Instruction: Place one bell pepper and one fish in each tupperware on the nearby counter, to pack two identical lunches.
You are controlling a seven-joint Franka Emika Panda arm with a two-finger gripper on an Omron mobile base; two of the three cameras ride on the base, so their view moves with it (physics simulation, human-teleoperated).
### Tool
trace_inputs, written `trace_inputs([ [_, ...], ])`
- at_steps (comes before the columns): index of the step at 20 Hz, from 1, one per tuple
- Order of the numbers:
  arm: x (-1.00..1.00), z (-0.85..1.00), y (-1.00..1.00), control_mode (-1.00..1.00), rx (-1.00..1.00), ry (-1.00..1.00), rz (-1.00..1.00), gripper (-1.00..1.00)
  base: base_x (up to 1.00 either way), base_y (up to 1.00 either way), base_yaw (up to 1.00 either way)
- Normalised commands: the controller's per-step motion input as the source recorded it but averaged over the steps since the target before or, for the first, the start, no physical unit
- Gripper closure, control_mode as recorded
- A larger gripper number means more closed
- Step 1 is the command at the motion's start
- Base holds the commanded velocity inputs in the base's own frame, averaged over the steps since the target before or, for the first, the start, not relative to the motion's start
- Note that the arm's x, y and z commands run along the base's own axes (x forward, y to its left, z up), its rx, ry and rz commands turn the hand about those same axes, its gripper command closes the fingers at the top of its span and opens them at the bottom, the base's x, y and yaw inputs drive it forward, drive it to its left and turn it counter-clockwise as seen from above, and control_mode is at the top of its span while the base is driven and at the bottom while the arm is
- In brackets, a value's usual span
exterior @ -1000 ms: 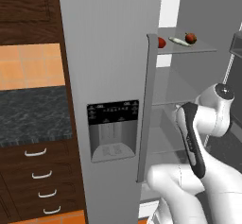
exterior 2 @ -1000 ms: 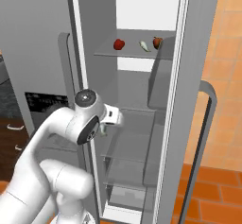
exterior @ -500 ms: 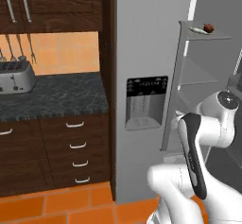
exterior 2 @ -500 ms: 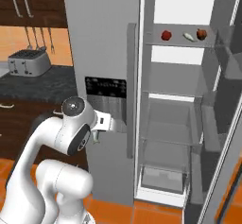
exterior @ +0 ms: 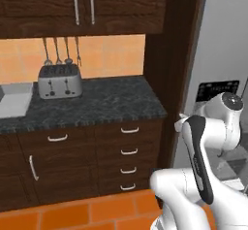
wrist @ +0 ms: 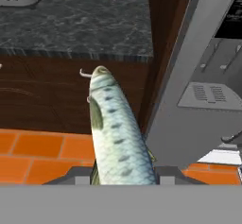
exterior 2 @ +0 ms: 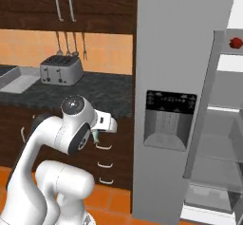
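Currently, the fish (wrist: pixel 116 133) occupies the centre of the hand view, rising from the bottom edge where the gripper (wrist: pixel 124 175) sits. Its tail end lies between the two dark fingertips (wrist: pixel 79 175), one at each side of the body, and the jaws are clamped on the fish at that end.

The long axis of the fish runs from bottom centre toward upper centre of the hand view, tilted slightly to the left. The head points away from the gripper, toward the dark brown drawers below the counter (wrist: pixel 71 24). The body is silver-blue with dark spots, and one greenish fin shows on its left flank.

In the right base view, a small greenish part of the fish shows just below the white hand at centre left of the frame, in front of the drawers.

The counter crosses the top of the hand view as a dark speckled band. In the left base view one tupperware (exterior: pixel 13 100) lies on the counter at the left edge of the frame, just beside the toaster (exterior: pixel 59 82). In the right base view a tupperware (exterior 2: pixel 19 83) shows at the left edge, again beside the toaster, and well apart from the gripper.

The refrigerator (exterior 2: pixel 180 67) fills the right half of the right base view, with one red item (exterior 2: pixel 236 42) on an upper shelf at the right edge.
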Motion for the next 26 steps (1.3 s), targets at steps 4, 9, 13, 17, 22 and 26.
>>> trace_inputs([
  [4,0.00,0.00,0.00,1.00,0.00,0.00,0.00,1.00,0.73,1.00,0.00],
  [9,0.00,0.00,0.00,1.00,0.00,0.00,0.00,1.00,0.68,1.00,0.00],
  [13,0.00,0.00,0.00,1.00,0.00,0.00,0.00,1.00,0.64,1.00,0.00],
  [17,0.00,0.00,0.00,1.00,0.00,0.00,0.00,1.00,0.64,1.00,0.00],
  [22,0.00,0.00,0.00,1.00,0.00,0.00,0.00,1.00,0.60,1.00,0.00],
  [26,0.00,0.00,0.00,1.00,0.00,0.00,0.00,1.00,0.63,1.00,0.00],
])
